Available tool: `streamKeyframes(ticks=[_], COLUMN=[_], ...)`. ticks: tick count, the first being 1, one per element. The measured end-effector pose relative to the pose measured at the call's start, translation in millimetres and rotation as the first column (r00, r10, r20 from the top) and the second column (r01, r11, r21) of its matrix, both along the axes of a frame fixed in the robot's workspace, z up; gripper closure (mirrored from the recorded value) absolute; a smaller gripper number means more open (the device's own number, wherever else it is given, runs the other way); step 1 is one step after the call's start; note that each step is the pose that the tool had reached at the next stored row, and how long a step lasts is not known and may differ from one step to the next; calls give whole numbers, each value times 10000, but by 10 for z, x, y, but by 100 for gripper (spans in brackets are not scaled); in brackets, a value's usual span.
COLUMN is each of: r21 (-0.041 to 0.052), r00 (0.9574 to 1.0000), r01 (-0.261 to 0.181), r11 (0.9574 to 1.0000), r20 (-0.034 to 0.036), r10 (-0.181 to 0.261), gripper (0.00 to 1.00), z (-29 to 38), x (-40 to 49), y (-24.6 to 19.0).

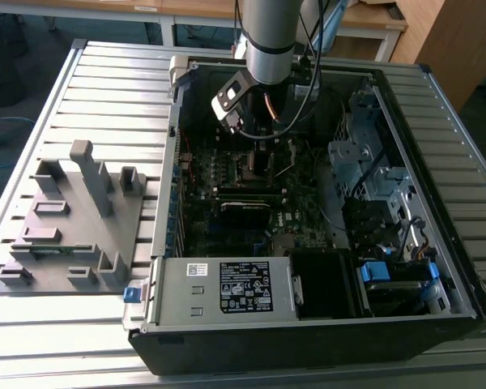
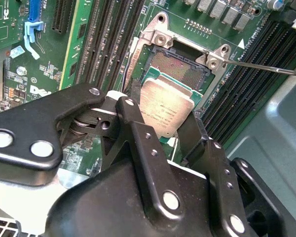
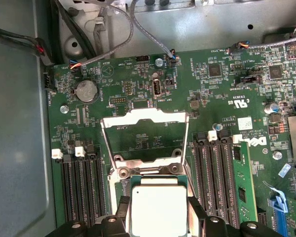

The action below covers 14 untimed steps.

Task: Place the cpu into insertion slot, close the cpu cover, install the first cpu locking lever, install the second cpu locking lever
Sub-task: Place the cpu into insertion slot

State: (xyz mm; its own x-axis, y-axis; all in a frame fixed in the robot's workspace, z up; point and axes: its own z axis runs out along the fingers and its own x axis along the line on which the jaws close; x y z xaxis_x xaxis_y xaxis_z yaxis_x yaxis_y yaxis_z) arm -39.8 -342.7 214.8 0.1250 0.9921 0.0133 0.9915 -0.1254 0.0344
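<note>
Your arm reaches down into the open case, over the far half of the board. Your tool has the cpu pinched by two opposite edges, a black finger on each side, jaws narrowed to the chip's width. In the second wrist view the cpu hangs tilted over the slot and covers part of it. The bare pin field shows past one edge of the chip, so it's not seated.

In the first wrist view the cover is swung open on its hinge, away from the slot, with green board showing through its window. Whether it stands upright or lies back, I can't tell. A thin lever sticks out loose from one corner of the slot's metal rim.

On the exterior view's left, a grey fixture sits on the slatted tabletop, apart from the case.
</note>
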Motion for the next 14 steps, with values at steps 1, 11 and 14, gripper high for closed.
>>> streamKeyframes(ticks=[1,11,14], r21=[-1,0,-1], r00=[10000,9999,9998], r01=[13,143,182], r11=[10000,9999,9998], r20=[0,0,0], r10=[-13,-143,-182], gripper=[46,46,46], z=[0,0,0], x=[0,0,0], y=[0,0,0])
